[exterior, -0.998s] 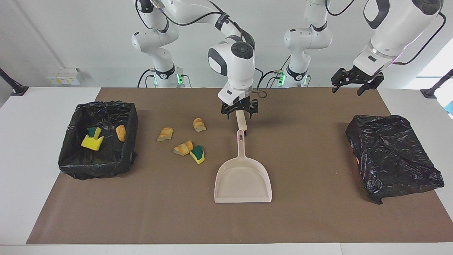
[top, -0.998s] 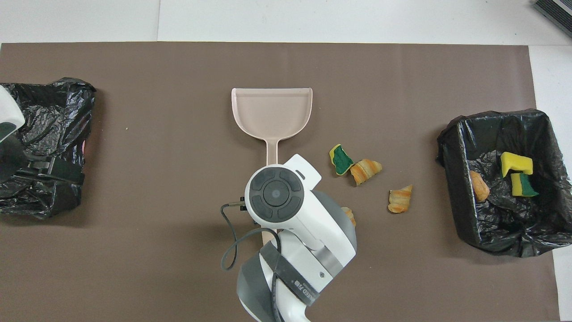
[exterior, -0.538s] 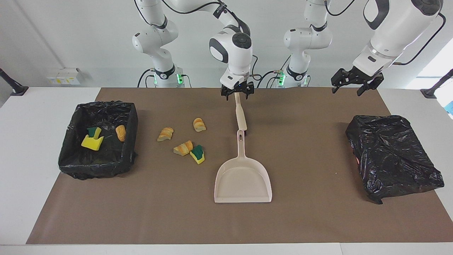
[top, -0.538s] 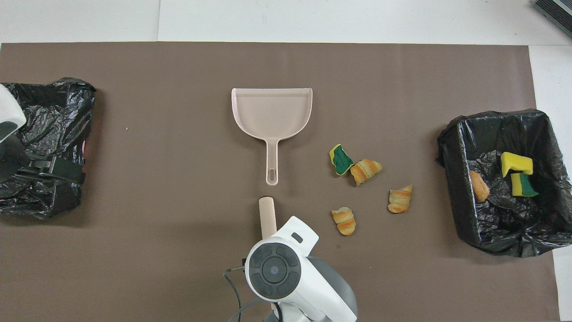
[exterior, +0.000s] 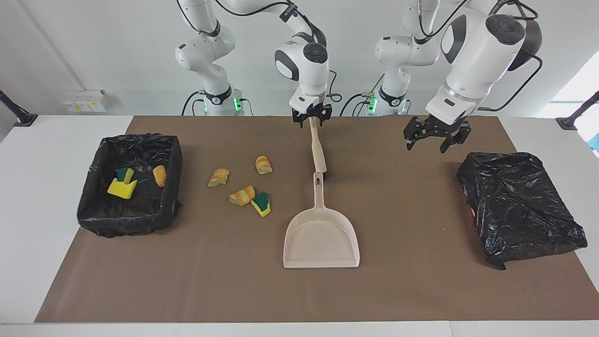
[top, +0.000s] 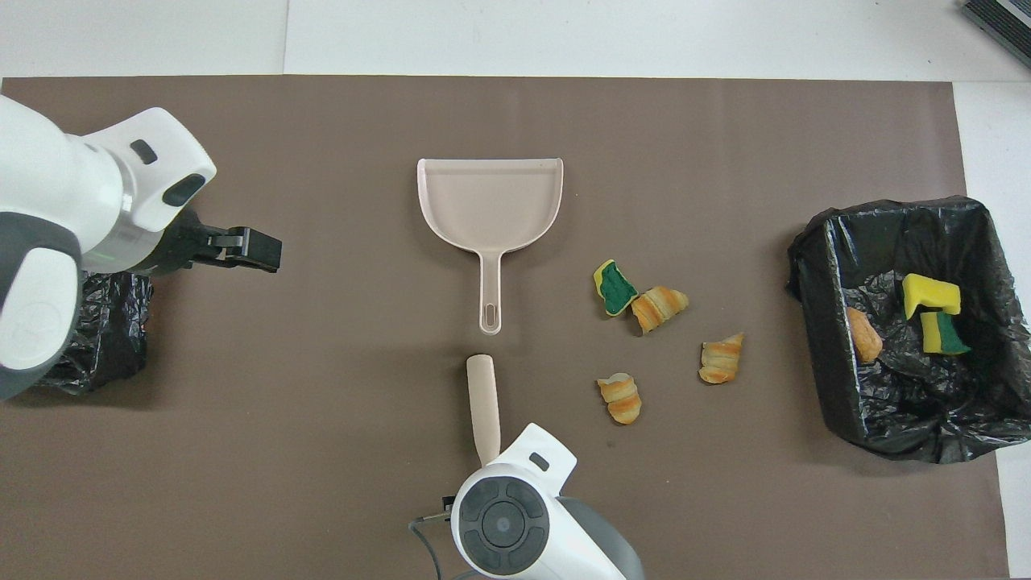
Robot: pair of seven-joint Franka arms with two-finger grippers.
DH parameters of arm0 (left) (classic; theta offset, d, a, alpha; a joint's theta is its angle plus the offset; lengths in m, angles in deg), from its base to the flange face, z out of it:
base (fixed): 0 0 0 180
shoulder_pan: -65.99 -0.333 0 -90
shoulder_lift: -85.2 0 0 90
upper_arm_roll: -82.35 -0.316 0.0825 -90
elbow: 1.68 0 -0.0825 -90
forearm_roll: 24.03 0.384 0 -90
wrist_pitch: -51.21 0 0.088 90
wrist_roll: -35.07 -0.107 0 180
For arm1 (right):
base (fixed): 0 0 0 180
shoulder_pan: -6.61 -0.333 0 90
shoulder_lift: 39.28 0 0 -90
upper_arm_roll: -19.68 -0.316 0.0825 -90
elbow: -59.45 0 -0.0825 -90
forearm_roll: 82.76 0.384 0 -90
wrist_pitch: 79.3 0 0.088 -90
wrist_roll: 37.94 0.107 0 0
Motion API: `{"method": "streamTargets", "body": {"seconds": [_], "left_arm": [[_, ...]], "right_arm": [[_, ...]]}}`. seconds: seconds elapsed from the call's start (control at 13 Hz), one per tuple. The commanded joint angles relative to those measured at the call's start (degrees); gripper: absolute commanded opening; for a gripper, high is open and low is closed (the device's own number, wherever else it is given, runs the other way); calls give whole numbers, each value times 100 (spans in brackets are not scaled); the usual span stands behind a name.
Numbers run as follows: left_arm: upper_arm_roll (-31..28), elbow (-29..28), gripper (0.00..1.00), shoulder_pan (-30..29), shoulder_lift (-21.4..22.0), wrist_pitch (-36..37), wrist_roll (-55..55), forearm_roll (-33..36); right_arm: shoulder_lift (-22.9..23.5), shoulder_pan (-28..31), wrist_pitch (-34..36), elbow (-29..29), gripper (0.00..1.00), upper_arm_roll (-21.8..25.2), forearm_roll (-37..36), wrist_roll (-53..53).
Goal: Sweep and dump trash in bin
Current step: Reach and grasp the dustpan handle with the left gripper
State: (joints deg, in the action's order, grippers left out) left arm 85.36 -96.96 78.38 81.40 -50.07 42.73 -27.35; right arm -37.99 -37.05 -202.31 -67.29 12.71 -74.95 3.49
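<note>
Worktop [exterior: 421,290]: brown covering, all items resting on it.

Bin [exterior: 128,220]: black-lined, at the right arm's end, three scraps already inside.

Left gripper [exterior: 433,135]: fingers spread, empty, over bare worktop beside the crumpled black bag [exterior: 519,206]; dustpan and trash both lay well apart from its fingers.

Dustpan [exterior: 321,238]: flat, handle pointing at the robots.

Brush [exterior: 318,152]: long axis in line with the dustpan handle. The right gripper [exterior: 311,118] was at the handle's robot end, fingers either side of it; whether they pinched it could not be told.

Loose scraps [exterior: 242,195]: four, lying from the right fingers toward the bin. Judgement: the sweep falls to the right arm.
</note>
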Motion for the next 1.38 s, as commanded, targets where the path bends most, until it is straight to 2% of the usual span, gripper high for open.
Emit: {"method": "streamTargets", "body": {"seconds": [0.0, 0.08, 0.23, 0.31, 0.38, 0.69, 0.77, 0.92, 1.0, 1.08, 1.31], "left_arm": [[-73, 388, 100, 578, -549, -486, 602, -46], [-73, 405, 100, 833, -777, -881, 962, -37], [-81, 650, 100, 1238, -1313, -1113, 1429, -3], [-81, 834, 100, 1414, -1586, -1183, 1596, 6], [-73, 862, 100, 1433, -1684, -1279, 1615, -20], [-64, 538, 100, 1846, -1834, -1623, 1615, -46], [-64, 468, 100, 1855, -1852, -1623, 1633, -55], [-64, 353, 100, 1908, -1896, -1719, 1642, -55], [-64, 362, 100, 2012, -2096, -1772, 1799, -55], [-64, 353, 100, 2152, -2229, -1886, 2052, -46], [-64, 309, 100, 2224, -2265, -1799, 2064, -46]], "right_arm": [[108, -89, -284, -88, 73, -6, 116, 102], [143, -108, -302, -88, 73, -15, 116, 93], [222, -143, -407, -88, 72, -15, 116, 84], [240, -143, -408, -79, 70, -15, 116, 67], [240, -143, -399, -79, 64, -15, 116, 32], [249, -134, -303, -61, 10, -6, 107, -249], [249, -134, -268, -61, 0, -6, 116, -293], [197, -82, 4, 8, 0, 2, 107, -311], [109, -21, 258, 52, 0, 11, 107, -320], [-57, 93, 512, 53, 0, 20, 107, -320], [-497, 620, 1242, 105, 0, 38, 55, -425]]}}
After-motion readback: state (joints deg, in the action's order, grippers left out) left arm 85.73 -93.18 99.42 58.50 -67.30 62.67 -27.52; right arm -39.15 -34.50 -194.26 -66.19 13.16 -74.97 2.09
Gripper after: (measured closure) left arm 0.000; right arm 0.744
